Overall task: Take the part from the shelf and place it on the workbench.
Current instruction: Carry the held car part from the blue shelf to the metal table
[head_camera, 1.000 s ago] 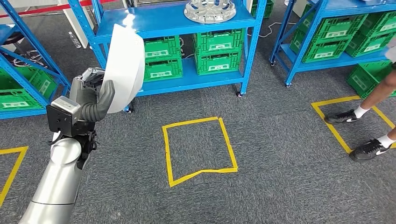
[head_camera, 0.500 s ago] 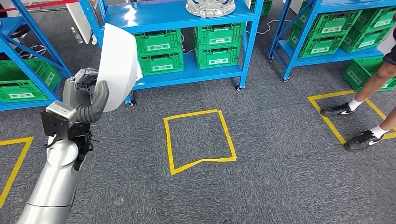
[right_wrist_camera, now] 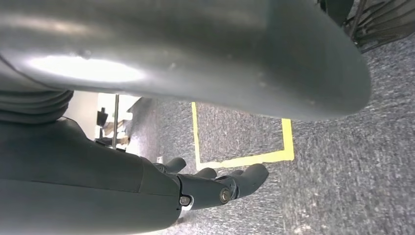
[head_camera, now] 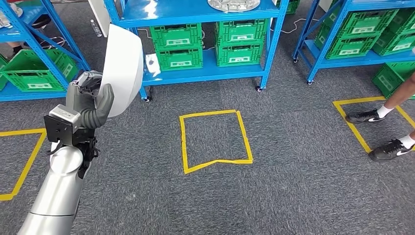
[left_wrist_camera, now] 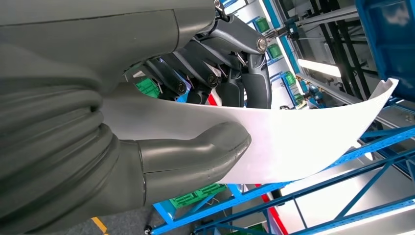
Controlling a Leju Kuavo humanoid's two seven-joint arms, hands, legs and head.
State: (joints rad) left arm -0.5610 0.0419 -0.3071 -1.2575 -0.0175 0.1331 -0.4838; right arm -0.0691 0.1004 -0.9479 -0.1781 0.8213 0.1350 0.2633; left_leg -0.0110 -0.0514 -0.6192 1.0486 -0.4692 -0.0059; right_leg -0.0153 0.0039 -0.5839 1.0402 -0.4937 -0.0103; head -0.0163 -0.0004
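Part (head_camera: 123, 68), white and curved, upper left of frame, grasped by left hand (head_camera: 90, 100); right hand (right_wrist_camera: 215, 188) fingers loose, holding nothing.

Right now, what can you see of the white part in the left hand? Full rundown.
The white part is a thin, curved panel, smooth and matte, plastic by the look of it, with rounded corners and no markings visible. It stands roughly upright, held off the floor in front of the blue shelf. The left hand grips its lower edge: thumb pressed on one face, the dark fingers behind the other. Nothing else touches it.
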